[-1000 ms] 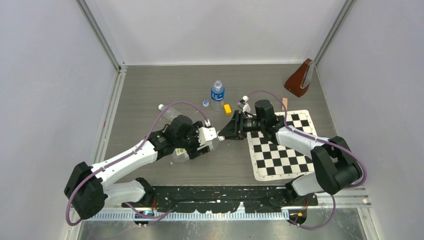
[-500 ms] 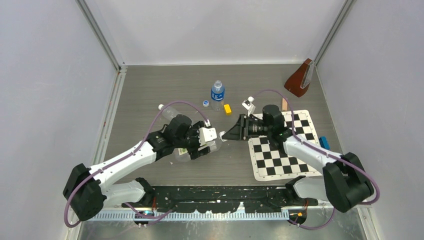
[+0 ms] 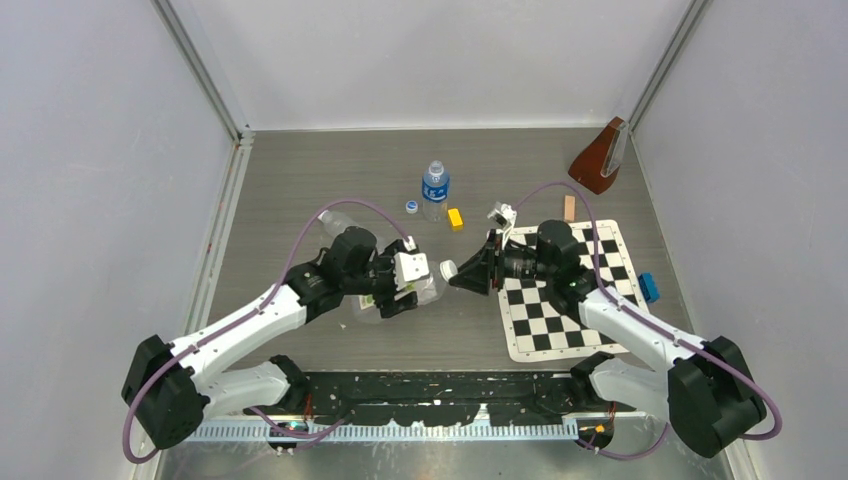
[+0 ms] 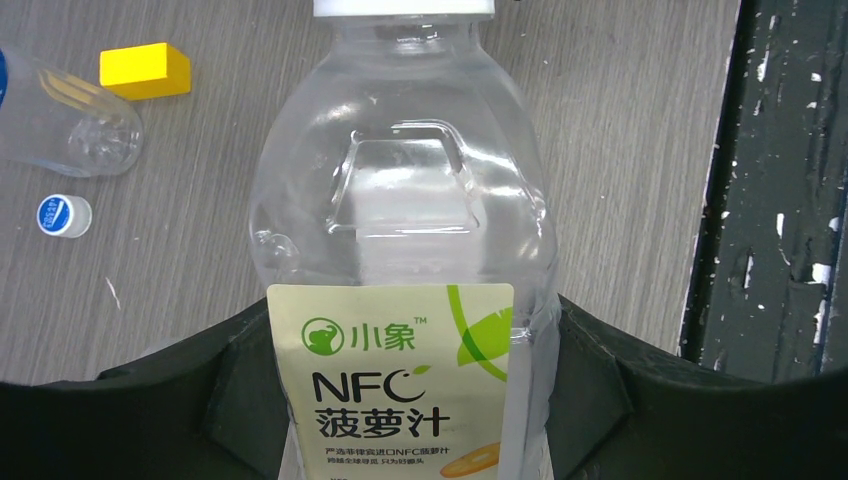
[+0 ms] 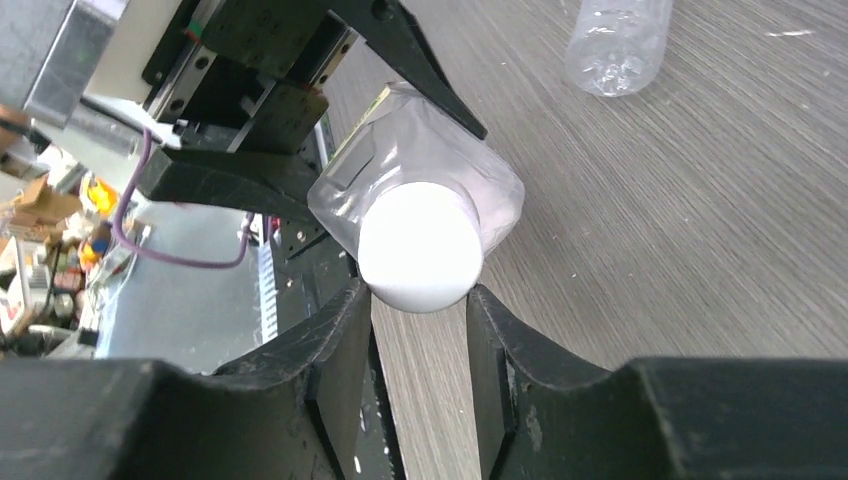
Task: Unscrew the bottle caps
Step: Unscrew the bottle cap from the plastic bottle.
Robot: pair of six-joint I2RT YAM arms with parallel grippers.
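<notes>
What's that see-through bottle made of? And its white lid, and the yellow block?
The bottle looks like thin clear plastic: glossy, with the table showing through. Its cap looks like smooth white plastic. The yellow block is opaque and evenly coloured, maybe painted wood or plastic; hard to tell.

**Colours and patterns, table scene**

Juice bottle: clear, with a pale label, green leaf and logo, black lettering, orange at the bottom edge. Its cap: plain white. Small bottle at 12 o'clock: clear, blue label. Loose cap: white rim, blue top. Yellow block: solid yellow. Slim bottle: clear, with a white cap. Board at 3 o'clock: black-and-white checks. Blue block: solid blue. Table: grey wood grain. Cables: purple.
</notes>
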